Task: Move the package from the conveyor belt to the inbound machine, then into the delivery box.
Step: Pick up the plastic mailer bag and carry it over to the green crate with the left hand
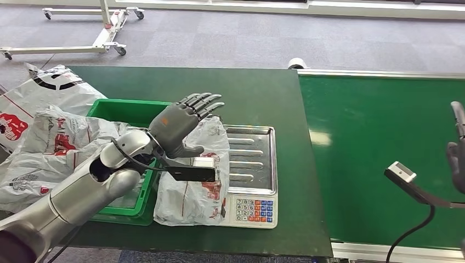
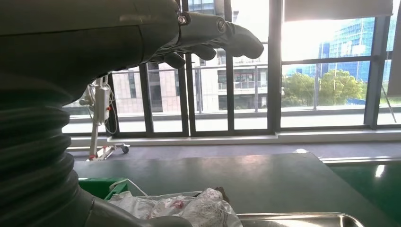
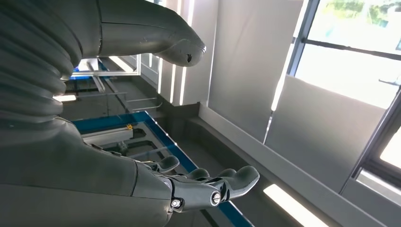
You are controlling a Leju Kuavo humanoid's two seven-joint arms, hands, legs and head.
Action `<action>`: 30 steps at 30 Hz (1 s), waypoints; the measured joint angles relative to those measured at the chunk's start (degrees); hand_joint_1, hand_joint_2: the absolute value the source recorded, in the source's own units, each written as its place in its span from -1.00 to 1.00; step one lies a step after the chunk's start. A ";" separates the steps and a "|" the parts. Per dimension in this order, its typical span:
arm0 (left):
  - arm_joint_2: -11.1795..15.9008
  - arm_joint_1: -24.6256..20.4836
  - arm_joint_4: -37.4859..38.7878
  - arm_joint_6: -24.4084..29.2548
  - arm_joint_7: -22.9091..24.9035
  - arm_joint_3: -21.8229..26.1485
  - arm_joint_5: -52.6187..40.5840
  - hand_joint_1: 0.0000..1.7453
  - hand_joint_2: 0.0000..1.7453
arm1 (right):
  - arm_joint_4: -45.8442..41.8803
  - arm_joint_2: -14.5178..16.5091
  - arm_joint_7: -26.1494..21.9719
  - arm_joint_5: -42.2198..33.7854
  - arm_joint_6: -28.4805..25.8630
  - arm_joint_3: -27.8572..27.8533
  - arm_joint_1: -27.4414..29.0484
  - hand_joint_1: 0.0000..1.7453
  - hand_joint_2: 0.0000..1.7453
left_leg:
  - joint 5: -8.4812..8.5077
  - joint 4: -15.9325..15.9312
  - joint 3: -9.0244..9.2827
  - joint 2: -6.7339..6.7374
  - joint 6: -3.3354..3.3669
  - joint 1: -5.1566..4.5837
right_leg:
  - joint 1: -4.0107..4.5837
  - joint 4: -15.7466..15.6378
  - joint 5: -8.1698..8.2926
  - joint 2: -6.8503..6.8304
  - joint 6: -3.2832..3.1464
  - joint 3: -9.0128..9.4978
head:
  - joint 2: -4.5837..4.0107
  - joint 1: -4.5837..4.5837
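- At the far left, a heap of white printed bags (image 1: 38,137) is seen lying on and beside the green delivery box (image 1: 122,111). It is judged that these are parcels already sorted, so little free room is left inside the box.
- The left hand (image 1: 183,123) is held above the box edge and the package, with its fingers spread wide and nothing gripped. In the left wrist view the same hand (image 2: 208,35) is seen flat and empty in front of the windows. It is judged that it is raised so that the package below is free.
- The package (image 1: 192,189), a white bag with red print, is laid on the left part of the steel tray of the inbound machine (image 1: 253,164), a scale with a keypad. Its left side hangs over the tray edge and touches the box wall. It is probably placed so for weighing or scanning; the step to the box is not yet done.
- Only a low wall is to be passed towards the box, but the heap there can hinder.
- To the right, the conveyor belt (image 1: 384,153) is seen, with the right arm's own wrist camera (image 1: 403,176) over it.
- The right hand (image 1: 456,156) is at the right border of the head view; in the right wrist view the hand (image 3: 208,187) is seen with the fingers apart, holding nothing.
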 joint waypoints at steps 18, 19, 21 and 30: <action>-10.33 6.57 22.65 3.20 0.85 2.13 -10.55 -1.00 1.00 | 10.32 6.63 0.85 -0.56 0.75 11.74 -15.40 -1.00 1.00 | 0.06 -0.01 0.06 -0.03 -0.01 0.00 | -0.01 0.02 0.02 -0.01 -0.01 0.11 | 0.00 -0.01; -10.66 6.57 24.34 3.60 0.61 2.41 -10.94 -1.00 1.00 | 10.84 6.75 0.81 -0.80 0.76 12.20 -15.98 -1.00 1.00 | 0.05 -0.02 0.11 -0.07 -0.01 0.00 | -0.01 0.02 0.02 -0.04 -0.01 0.17 | 0.00 -0.01; -11.33 6.53 27.50 4.52 0.57 2.74 -12.57 -1.00 1.00 | 11.76 7.00 0.80 -1.41 0.76 13.12 -16.82 -1.00 1.00 | 0.02 -0.04 0.30 -0.11 0.01 0.00 | -0.01 0.01 -0.04 -0.10 -0.01 0.41 | 0.00 -0.02; -15.10 4.42 42.20 8.17 -0.41 4.11 -17.70 -0.42 1.00 | 12.86 7.53 1.91 -2.51 -0.05 15.08 -15.46 -1.00 1.00 | -2.45 -0.41 3.03 0.00 0.27 -0.15 | -0.36 -0.15 -1.65 -0.20 -0.01 3.43 | 0.00 0.02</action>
